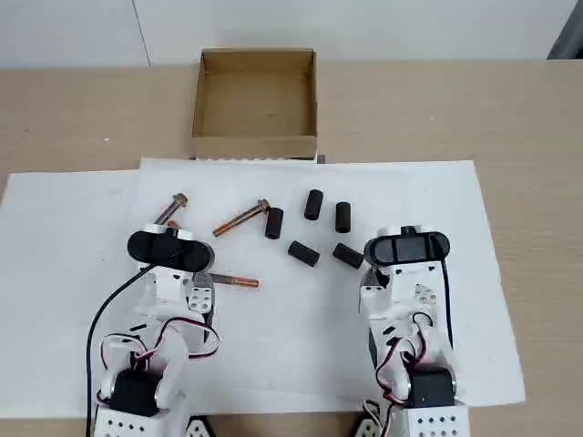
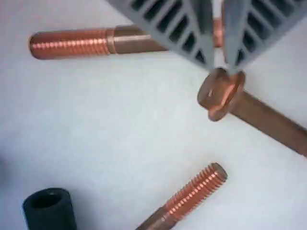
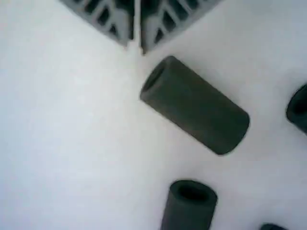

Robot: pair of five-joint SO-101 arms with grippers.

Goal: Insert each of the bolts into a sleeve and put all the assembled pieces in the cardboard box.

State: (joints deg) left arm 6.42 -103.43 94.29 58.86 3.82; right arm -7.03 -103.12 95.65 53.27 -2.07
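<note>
Copper bolts lie on the white paper: one (image 1: 171, 209) by my left arm (image 1: 170, 250), one (image 1: 241, 218) in the middle, one (image 1: 235, 281) nearer the front. Several black sleeves (image 1: 303, 253) lie loose between the two arms. In the left wrist view my left gripper (image 2: 221, 67) is shut and holds nothing, its tips just above a bolt's flanged head (image 2: 221, 93). My right gripper (image 3: 136, 45) is shut too, tips close beside the open end of a lying sleeve (image 3: 194, 105). The cardboard box (image 1: 206, 100) stands empty at the back.
The white paper (image 1: 73, 273) covers the front of the wooden table. Two more bolts (image 2: 96, 43) (image 2: 192, 196) and a sleeve (image 2: 48, 208) lie near the left gripper. Other sleeves (image 3: 189, 203) (image 3: 298, 108) lie close to the right one.
</note>
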